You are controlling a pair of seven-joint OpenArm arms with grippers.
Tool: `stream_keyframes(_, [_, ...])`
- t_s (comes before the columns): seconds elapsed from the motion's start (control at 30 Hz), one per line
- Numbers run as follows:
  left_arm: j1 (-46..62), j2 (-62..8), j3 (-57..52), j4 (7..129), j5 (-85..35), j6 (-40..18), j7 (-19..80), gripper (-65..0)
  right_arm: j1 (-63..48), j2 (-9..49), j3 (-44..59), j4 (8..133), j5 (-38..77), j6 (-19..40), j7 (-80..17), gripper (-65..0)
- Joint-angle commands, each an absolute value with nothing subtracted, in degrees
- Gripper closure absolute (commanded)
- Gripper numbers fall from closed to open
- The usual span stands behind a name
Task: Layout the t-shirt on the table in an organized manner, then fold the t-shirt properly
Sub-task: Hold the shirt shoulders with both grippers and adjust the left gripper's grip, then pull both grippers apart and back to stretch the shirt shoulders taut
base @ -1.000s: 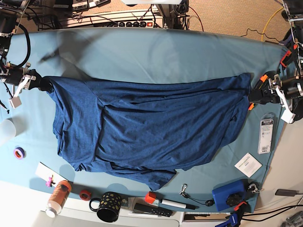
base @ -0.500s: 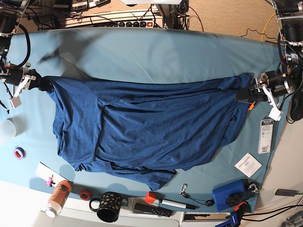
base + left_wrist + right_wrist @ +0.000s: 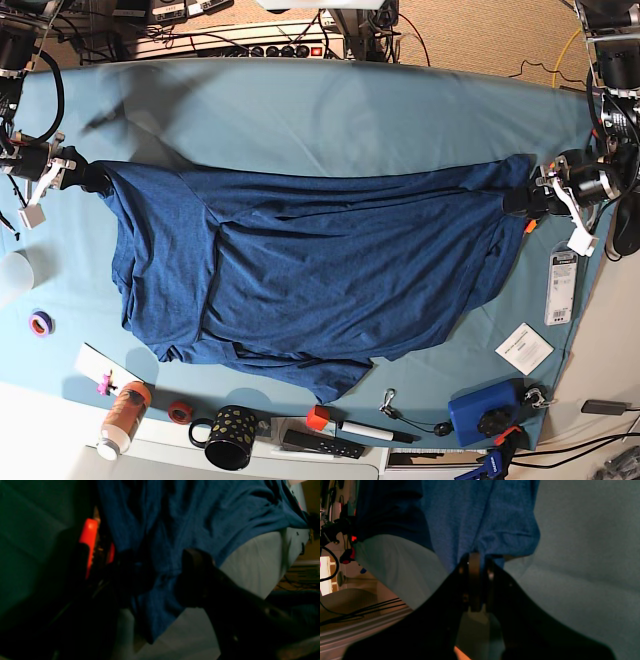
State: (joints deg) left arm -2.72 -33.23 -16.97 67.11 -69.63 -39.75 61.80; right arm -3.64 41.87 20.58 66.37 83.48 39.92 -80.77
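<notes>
Right gripper (image 3: 475, 562) pinching t-shirt (image 3: 310, 270) corner, jaws pressed together — left gripper (image 3: 160, 580) straddling opposite edge, jaws spread; lying lengthwise across surface (image 3: 300, 120).

mug (image 3: 229, 437) | bottle (image 3: 124, 418) | blue box (image 3: 482, 412) | tape roll (image 3: 40, 322) | marker (image 3: 372, 432)

I see the table (image 3: 300, 110) under teal cloth, t-shirt (image 3: 320, 270) spread across its middle. Along the far edge: black polka-dot mug (image 3: 228, 437), orange bottle (image 3: 124, 418), marker (image 3: 375, 432), blue box (image 3: 483, 412); white card (image 3: 524, 349) beside.
</notes>
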Motion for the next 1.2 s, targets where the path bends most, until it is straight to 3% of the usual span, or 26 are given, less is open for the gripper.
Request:
stream_keyframes(0.0, [-2.8, -34.4, -17.4, 67.7, -70.3, -40.0, 61.7, -30.7, -3.0, 43.7, 21.1, 67.2, 85.0, 40.0, -80.0, 0.0])
stream_keyframes(0.23, [-2.5, -32.4, -17.4, 67.7, -76.3, -40.0, 67.4, -30.4, -3.0, 43.7, 21.1, 67.2, 85.0, 40.0, -80.0, 0.0])
stream_keyframes(0.57, [-2.5, -31.3, -16.1, 67.7, -72.3, -40.0, 66.3, -30.2, -3.0, 43.7, 21.1, 67.2, 85.0, 40.0, -80.0, 0.0])
stream_keyframes(0.7, [-2.5, -31.3, -15.5, 67.7, -71.5, -40.0, 64.5, -17.8, -3.0, 43.7, 21.1, 67.2, 85.0, 40.0, -80.0, 0.0])
stream_keyframes(0.8, [-2.6, -31.3, -15.5, 67.7, -71.5, -40.0, 62.8, 0.0, -3.0, 43.7, 21.1, 67.2, 85.0, 40.0, -80.0, 0.0])
stream_keyframes(1.0, [-3.2, -31.7, -15.5, 67.7, -74.4, -40.0, 60.1, 0.0, -3.0, 43.7, 21.1, 67.2, 85.0, 40.0, -80.0, 0.0])
stream_keyframes(1.1, [-3.9, -32.9, -15.5, 67.7, -84.9, -40.0, 67.0, 0.0, -3.0, 43.7, 21.1, 67.2, 85.0, 40.0, -80.0, 0.0])
stream_keyframes(1.17, [-4.1, -33.8, -15.5, 67.8, -85.0, -40.0, 73.3, 0.0, -3.0, 43.7, 21.1, 67.2, 85.0, 40.0, -80.0, 0.0])
